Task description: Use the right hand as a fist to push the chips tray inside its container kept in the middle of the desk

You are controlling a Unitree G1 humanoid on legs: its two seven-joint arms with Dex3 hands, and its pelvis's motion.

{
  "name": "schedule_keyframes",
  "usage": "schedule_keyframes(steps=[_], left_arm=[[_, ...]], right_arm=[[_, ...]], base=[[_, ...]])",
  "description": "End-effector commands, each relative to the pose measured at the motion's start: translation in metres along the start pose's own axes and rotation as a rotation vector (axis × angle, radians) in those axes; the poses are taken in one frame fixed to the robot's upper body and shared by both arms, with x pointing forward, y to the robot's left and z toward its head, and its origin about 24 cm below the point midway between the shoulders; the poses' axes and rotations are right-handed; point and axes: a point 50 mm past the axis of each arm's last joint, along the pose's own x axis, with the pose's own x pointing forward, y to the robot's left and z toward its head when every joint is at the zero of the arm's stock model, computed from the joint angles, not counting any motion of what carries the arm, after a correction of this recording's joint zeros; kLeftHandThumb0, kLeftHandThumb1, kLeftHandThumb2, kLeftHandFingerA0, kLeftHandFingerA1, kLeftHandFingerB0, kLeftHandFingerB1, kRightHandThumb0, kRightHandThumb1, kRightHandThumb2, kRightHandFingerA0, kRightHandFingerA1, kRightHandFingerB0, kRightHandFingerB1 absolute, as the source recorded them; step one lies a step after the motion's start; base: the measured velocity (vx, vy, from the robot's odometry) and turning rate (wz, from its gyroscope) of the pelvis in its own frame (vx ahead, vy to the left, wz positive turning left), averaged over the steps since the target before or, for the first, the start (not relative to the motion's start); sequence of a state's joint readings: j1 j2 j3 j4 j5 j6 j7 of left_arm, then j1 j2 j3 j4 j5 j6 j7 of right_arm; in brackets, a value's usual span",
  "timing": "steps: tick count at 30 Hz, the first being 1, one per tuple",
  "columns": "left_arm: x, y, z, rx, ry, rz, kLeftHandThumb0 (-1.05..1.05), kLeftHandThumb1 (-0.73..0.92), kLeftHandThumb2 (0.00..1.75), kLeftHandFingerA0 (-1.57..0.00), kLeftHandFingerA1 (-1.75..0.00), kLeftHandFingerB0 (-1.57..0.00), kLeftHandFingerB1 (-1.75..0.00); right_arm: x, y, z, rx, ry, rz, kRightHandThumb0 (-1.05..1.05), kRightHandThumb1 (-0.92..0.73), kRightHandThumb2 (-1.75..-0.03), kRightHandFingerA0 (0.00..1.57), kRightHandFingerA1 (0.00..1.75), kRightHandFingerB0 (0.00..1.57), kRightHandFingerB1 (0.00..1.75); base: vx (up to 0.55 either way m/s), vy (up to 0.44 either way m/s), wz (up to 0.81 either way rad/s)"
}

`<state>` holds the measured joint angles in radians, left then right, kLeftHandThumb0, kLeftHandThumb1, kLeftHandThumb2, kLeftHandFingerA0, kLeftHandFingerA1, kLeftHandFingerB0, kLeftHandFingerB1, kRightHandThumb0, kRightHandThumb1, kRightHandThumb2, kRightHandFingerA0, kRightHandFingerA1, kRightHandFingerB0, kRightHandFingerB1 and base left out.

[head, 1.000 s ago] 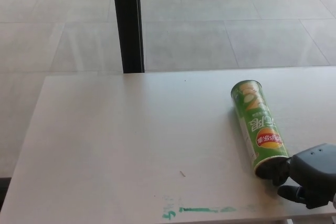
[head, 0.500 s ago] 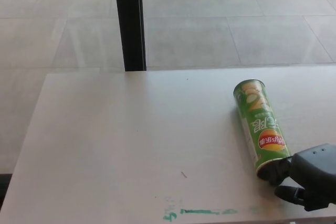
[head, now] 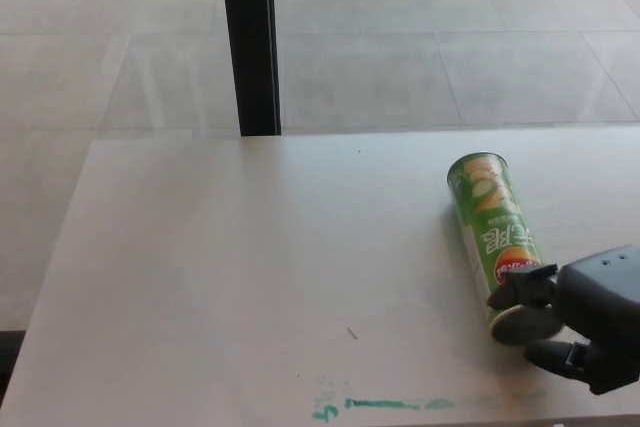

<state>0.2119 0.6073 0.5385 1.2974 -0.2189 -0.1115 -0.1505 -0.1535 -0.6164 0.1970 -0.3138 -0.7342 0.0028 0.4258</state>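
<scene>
A green chips can [head: 492,232] lies on its side at the right of the white desk [head: 250,267], its closed top pointing away from me. At its near end the can's mouth shows as a dark grey round. My black right hand [head: 590,332] is at the lower right, fingers curled in, pressed against that near end. One finger [head: 522,281] lies over the can's near rim. My left hand does not show.
A black post [head: 250,42] stands behind the desk's far edge, over a tiled floor. A green smear [head: 385,405] marks the desk near its front edge. The desk's left edge [head: 55,267] runs diagonally at the picture's left.
My right hand has crept forward and slightly up onto the can's near end, and the dark grey round end now shows more fully. The whole picture has shifted a little.
</scene>
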Motion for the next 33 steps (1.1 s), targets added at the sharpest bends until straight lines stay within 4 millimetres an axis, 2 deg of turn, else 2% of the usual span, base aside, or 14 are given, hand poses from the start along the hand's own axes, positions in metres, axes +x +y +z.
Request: schedule_keyframes(steps=[1, 5, 6, 7, 8, 9, 10, 12, 15, 16, 25, 26, 32, 33], left_arm=[[-0.001, 0.004, 0.002, -0.007, -0.022, 0.004, -0.93, 0.61, 1.3, -0.69, -1.22, -0.39, -0.96], [0.0, 0.004, 0.002, -0.021, -0.01, 0.012, -0.9, 0.63, 1.3, -0.63, -1.18, -0.4, -0.94], [0.0, 0.004, 0.001, -0.026, -0.005, 0.011, -0.88, 0.63, 1.3, -0.58, -1.16, -0.37, -0.93], [-0.001, 0.004, 0.001, -0.031, -0.004, 0.01, -0.88, 0.63, 1.3, -0.58, -1.16, -0.37, -0.93], [-0.001, 0.004, 0.0, -0.033, -0.004, 0.009, -0.9, 0.63, 1.29, -0.62, -1.2, -0.39, -0.96], [-0.001, 0.004, -0.001, -0.02, -0.002, 0.008, -0.92, 0.7, 1.12, -0.52, -1.39, -0.29, -1.09], [-0.001, 0.004, -0.001, -0.019, -0.001, 0.006, -0.9, 0.64, 1.27, -0.63, -1.17, -0.34, -0.92], [-0.001, 0.004, -0.003, -0.007, 0.003, 0.012, -0.92, 0.69, 1.1, -0.61, -1.44, -0.34, -1.13], [-0.001, 0.004, -0.002, -0.001, 0.01, 0.021, -0.88, 0.68, 1.13, -0.62, -1.43, -0.32, -1.11], [-0.001, 0.004, -0.003, -0.002, 0.01, 0.019, -0.9, 0.64, 1.26, -0.71, -1.2, -0.4, -0.94], [-0.002, 0.006, -0.004, 0.005, 0.014, 0.014, -0.91, 0.71, 1.11, -0.53, -1.37, -0.29, -1.06], [-0.002, 0.006, -0.005, 0.012, 0.017, 0.013, -0.9, 0.65, 1.27, -0.66, -1.18, -0.39, -0.94], [-0.001, 0.004, -0.006, -0.045, 0.022, 0.02, -0.91, 0.61, 1.27, -0.77, -1.24, -0.38, -0.93], [-0.002, 0.004, -0.006, -0.037, 0.02, 0.02, -0.9, 0.63, 1.26, -0.73, -1.22, -0.4, -0.95]], right_arm=[[-0.053, -0.07, 0.005, 0.345, -0.138, 0.274, -0.57, -0.82, -0.64, 0.72, 0.78, 0.45, 0.51], [-0.072, -0.1, -0.032, 0.386, -0.007, -0.063, -0.54, -0.82, -0.64, 0.78, 0.82, 0.55, 0.5], [-0.08, -0.104, -0.055, 0.455, 0.063, -0.221, -0.45, -0.63, -1.03, 0.8, 0.91, 0.56, 0.65], [-0.084, -0.104, -0.062, 0.485, 0.088, -0.267, -0.45, -0.63, -1.03, 0.8, 0.91, 0.56, 0.65], [-0.088, -0.105, -0.07, 0.518, 0.11, -0.308, -0.44, -0.64, -1.02, 0.78, 0.9, 0.56, 0.66], [-0.098, -0.105, -0.086, 0.552, 0.196, -0.42, -0.54, -0.77, -0.63, 0.86, 0.97, 0.67, 0.51], [-0.104, -0.104, -0.095, 0.554, 0.242, -0.474, -0.54, -0.8, -0.64, 0.84, 1.04, 0.64, 0.52], [-0.116, -0.101, -0.111, 0.555, 0.32, -0.563, -0.54, -0.78, -0.63, 0.85, 0.95, 0.63, 0.5], [-0.131, -0.093, -0.13, 0.568, 0.413, -0.676, -0.57, -0.79, -0.63, 0.89, 0.93, 0.63, 0.5], [-0.137, -0.088, -0.137, 0.58, 0.439, -0.711, -0.57, -0.79, -0.63, 0.92, 0.94, 0.61, 0.5], [-0.173, -0.024, -0.191, 0.76, 0.799, -0.984, -0.82, -0.81, -0.64, 1.04, 1.04, 0.7, 0.64], [-0.175, -0.015, -0.194, 0.776, 0.835, -1.019, -0.79, -0.8, -0.64, 1.05, 1.04, 0.7, 0.64], [-0.19, 0.029, -0.203, 0.992, 0.989, -1.243, -0.76, -0.8, -0.64, 0.93, 1.09, 0.67, 0.6], [-0.194, 0.041, -0.205, 1.048, 1.035, -1.296, -0.6, -0.64, -1.11, 0.93, 1.03, 0.62, 0.71]], base=[[0.0, 0.0, 0.0], [0.0, 0.0, 0.0], [0.0, 0.0, 0.0], [0.0, 0.0, 0.0], [0.0, 0.0, 0.0], [0.0, 0.0, 0.0], [0.0, 0.0, 0.0], [0.0, 0.0, 0.0], [0.0, 0.0, 0.0], [0.0, 0.0, 0.0], [0.0, 0.0, 0.0], [0.0, 0.0, 0.0], [0.0, 0.0, 0.0], [0.0, 0.0, 0.0]])
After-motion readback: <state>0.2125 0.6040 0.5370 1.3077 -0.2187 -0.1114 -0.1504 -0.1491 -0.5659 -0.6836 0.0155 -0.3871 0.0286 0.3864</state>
